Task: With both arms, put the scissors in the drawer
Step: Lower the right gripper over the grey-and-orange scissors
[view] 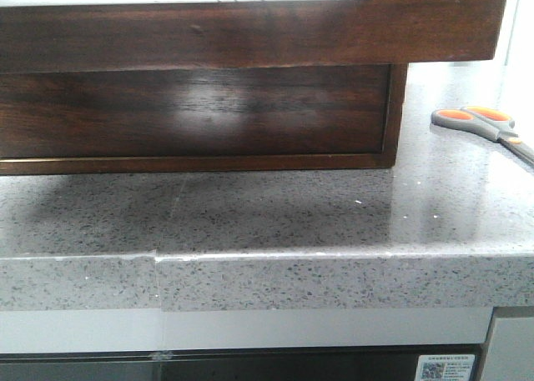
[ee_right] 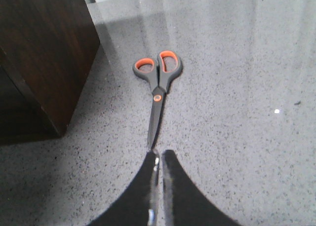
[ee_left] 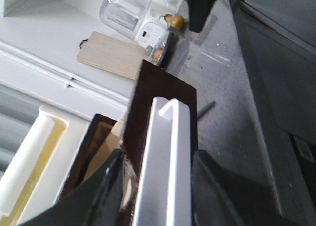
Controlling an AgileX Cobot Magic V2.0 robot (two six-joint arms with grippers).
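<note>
The drawer [view: 250,31] stands pulled out over the dark cabinet [view: 192,114], its pale cut-out along the top edge. In the left wrist view my left gripper [ee_left: 158,156] straddles the drawer front [ee_left: 168,152], one black finger inside and one outside, open around it. The scissors [view: 484,124] lie flat on the grey counter to the right of the cabinet. In the right wrist view the scissors [ee_right: 159,82] point their handles away, and my right gripper [ee_right: 161,154] is shut just short of the blade tips. Neither gripper shows in the front view.
The speckled counter [view: 250,223] ends in a front edge [view: 250,273] close to the camera. The cabinet corner [ee_right: 44,53] stands beside the scissors. A white appliance [ee_left: 133,13] and a wooden board [ee_left: 106,53] sit beyond the drawer.
</note>
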